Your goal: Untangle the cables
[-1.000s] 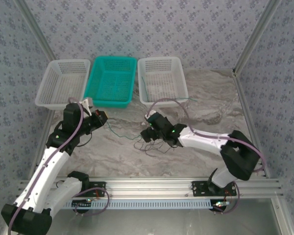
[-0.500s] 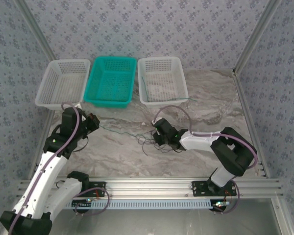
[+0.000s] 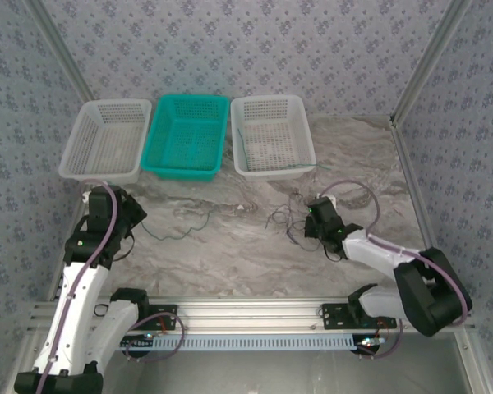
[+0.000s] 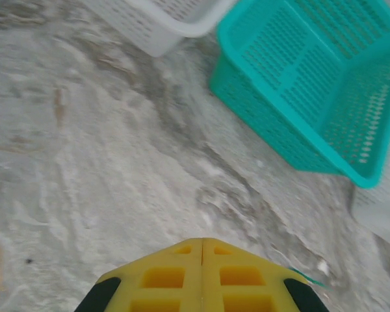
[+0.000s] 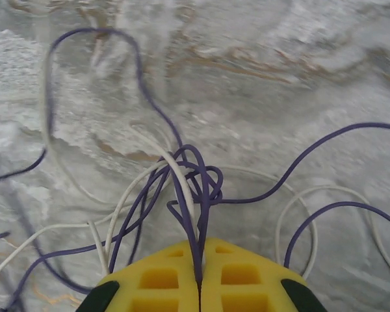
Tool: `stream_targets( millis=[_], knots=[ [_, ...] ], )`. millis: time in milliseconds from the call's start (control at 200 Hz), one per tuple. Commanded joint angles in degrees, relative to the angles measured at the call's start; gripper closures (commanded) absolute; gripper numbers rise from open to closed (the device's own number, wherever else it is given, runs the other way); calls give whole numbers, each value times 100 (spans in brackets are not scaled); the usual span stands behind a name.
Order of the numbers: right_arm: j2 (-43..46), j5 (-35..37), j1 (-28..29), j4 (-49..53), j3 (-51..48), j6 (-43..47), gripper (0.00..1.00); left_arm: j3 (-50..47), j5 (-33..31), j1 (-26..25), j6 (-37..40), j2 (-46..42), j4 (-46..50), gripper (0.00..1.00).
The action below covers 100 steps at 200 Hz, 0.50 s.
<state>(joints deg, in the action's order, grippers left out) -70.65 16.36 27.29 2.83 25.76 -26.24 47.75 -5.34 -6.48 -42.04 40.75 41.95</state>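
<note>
We see both arms built of smooth white shells with black joints and black wrist housings: the left arm (image 3: 86, 287) and the right arm (image 3: 378, 256). Thick mauve cables (image 3: 60, 308) trail along them behind the claws. On the left claw (image 4: 201, 242) and the right claw (image 5: 199, 246) we find yellow fingers (image 4: 162, 276) moulded with square recesses, flanked behind by black corners (image 4: 101, 296).

The green cable (image 3: 189, 232) hangs in loose waves from the left hand, left of centre, apart from the rest. Purple cables (image 5: 196, 170) and pale cables (image 5: 173, 170) loop through one knot, with purple strands pinched in the right hand (image 5: 200, 248).
</note>
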Motion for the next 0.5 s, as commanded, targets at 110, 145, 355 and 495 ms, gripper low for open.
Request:
stream_targets(
  millis=[110,145,355,495],
  knots=[
    [593,-44,-17,457,17,-376,100,512,2530,-54,-154,65,-1734,100],
    [648,-100,-14,484,17,-398,100,636,2721,-124,-314,133,-2023,100],
    [1023,-229,125,681,-37,-629,100,1653,1947,-951,-44,975,-2927,100],
    [1324,-217,271,904,-11,-722,100,2072,1648,-1347,413,2151,-4092,100]
  ],
)
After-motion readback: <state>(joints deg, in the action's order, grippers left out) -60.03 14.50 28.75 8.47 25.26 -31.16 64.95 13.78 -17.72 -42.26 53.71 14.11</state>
